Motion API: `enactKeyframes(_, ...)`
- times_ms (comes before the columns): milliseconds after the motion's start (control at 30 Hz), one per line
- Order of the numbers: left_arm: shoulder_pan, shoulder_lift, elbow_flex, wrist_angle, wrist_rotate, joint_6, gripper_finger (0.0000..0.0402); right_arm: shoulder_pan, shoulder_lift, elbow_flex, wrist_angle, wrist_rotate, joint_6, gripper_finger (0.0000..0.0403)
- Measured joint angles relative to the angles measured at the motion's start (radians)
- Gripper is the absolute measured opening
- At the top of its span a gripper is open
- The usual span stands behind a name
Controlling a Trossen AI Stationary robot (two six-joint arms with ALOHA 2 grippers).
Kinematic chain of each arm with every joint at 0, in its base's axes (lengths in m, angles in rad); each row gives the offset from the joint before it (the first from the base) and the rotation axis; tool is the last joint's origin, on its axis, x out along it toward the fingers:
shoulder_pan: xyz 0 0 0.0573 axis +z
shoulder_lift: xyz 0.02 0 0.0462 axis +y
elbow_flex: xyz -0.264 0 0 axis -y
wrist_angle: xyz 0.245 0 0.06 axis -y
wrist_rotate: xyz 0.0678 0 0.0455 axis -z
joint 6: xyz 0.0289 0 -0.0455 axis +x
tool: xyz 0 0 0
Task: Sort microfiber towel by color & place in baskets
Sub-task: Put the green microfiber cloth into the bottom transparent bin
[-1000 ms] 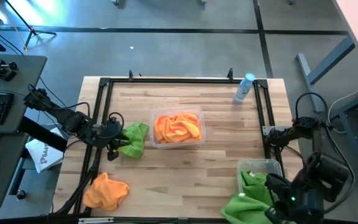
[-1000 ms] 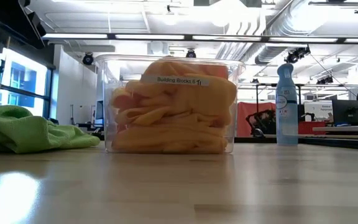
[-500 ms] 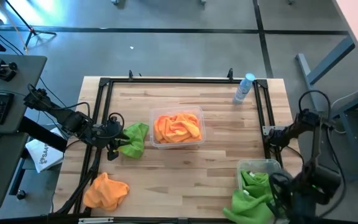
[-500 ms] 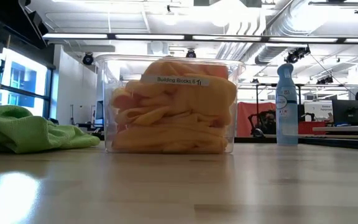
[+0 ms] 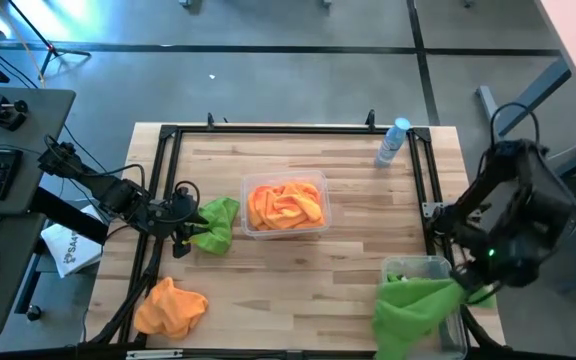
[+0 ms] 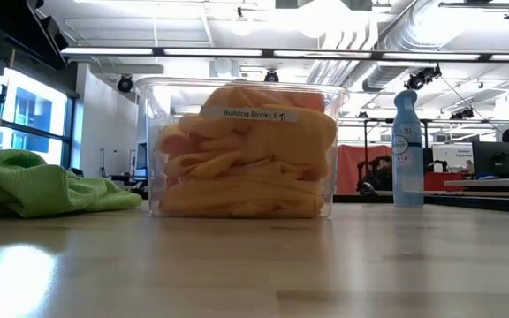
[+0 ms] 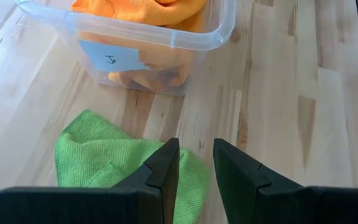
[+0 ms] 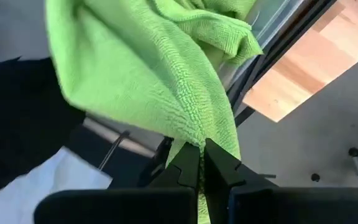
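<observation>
Right gripper (image 8: pixel 201 152) clamped on green towel (image 5: pixel 413 310) by its edge, super floppy, drapes everywhere; left gripper (image 7: pixel 196 163) slightly apart, empty.

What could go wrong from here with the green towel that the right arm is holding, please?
The right gripper pinches only an edge of the green towel, which hangs partly past the table's front edge beside the basket. It might slip free and fall to the floor. If lowered as it hangs, the towel could also drape over the basket's rim instead of landing inside. The left gripper is open over another green towel, far from this.
</observation>
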Motion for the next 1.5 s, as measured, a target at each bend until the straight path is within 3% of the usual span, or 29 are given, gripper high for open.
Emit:
enactKeyframes(267,0.0,0.0,0.0,0.0,0.0,0.041,0.0087,0.0,-0.169,0.0,-0.001,-0.007,-0.026,0.0)
enactKeyframes(433,0.0,0.0,0.0,0.0,0.0,0.083,0.0087,0.0,-0.242,0.0,-0.001,-0.119,-0.026,0.0)
enactKeyframes(533,0.0,0.0,0.0,0.0,-0.003,0.097,0.0087,0.0,-0.269,0.0,-0.001,-0.126,-0.029,0.0)
enactKeyframes(767,0.0,0.0,0.0,0.0,-0.056,0.091,0.0087,0.0,-0.248,0.0,-0.001,0.06,-0.127,0.0)
enactKeyframes(933,0.0,0.0,0.0,0.0,-0.075,0.073,0.0087,0.0,-0.129,0.0,0.0,0.243,-0.338,0.0)
enactKeyframes(1033,0.0,0.0,0.0,0.0,-0.076,0.064,0.0087,0.0,-0.029,0.0,0.0,0.268,-0.423,0.0)
enactKeyframes(1133,0.0,0.0,0.0,0.0,-0.074,0.064,0.0087,0.0,0.077,-0.001,0.038,0.199,-0.424,0.0)
enactKeyframes(1367,0.0,0.0,0.0,0.0,-0.045,0.107,0.0087,0.0,0.25,-0.001,0.259,-0.152,-0.42,0.0)
enactKeyframes(1500,0.0,0.0,0.0,0.0,-0.045,0.135,0.0087,-0.007,0.279,-0.001,0.146,-0.1,-0.446,0.0)
